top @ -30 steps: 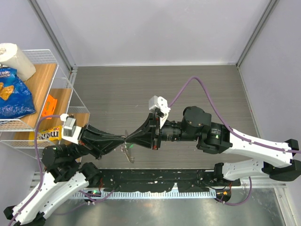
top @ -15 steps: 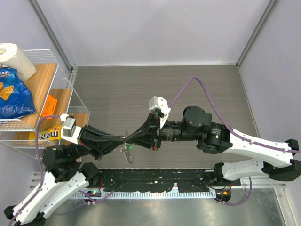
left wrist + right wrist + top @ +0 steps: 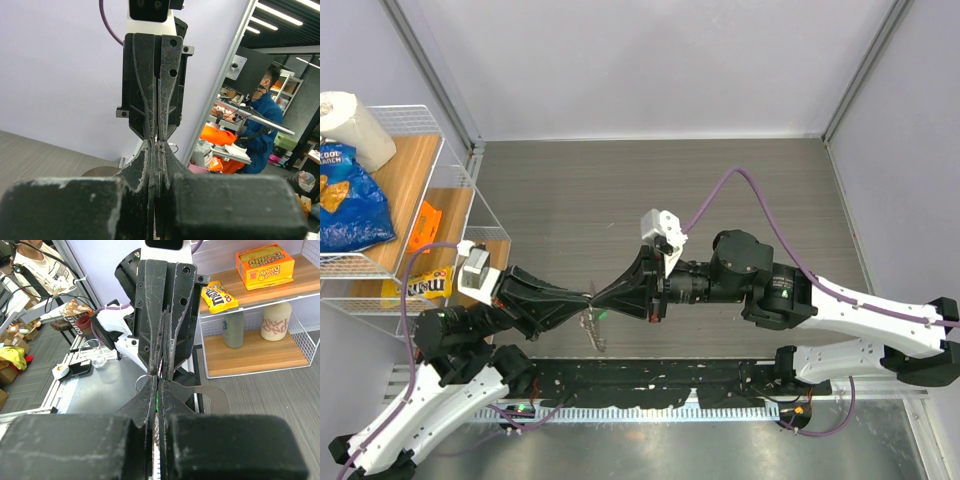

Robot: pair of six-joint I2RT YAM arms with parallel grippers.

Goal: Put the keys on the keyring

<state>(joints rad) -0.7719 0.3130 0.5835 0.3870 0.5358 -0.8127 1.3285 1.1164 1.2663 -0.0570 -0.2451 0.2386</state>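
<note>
My two grippers meet tip to tip above the front of the table. The left gripper (image 3: 586,297) is shut on the keyring, whose thin silver ring (image 3: 174,146) pokes out beside its tips (image 3: 158,144). The ring also shows in the right wrist view (image 3: 140,383). The grey-beige strap (image 3: 592,328) hangs below the tips, and it shows in the right wrist view (image 3: 212,396) too. The right gripper (image 3: 599,297) is shut on the green-headed key (image 3: 157,400), a green sliver between its jaws. The blue key is not visible.
A wire shelf (image 3: 450,200) stands at the left with a blue chip bag (image 3: 348,205), a paper towel roll (image 3: 355,125), an orange packet (image 3: 423,225) and a yellow candy bag (image 3: 420,287). A black rail (image 3: 650,385) runs along the table's near edge.
Both arms have shifted slightly to the right and toward the near edge, tips still pressed together. Nothing was let go or taken.
</note>
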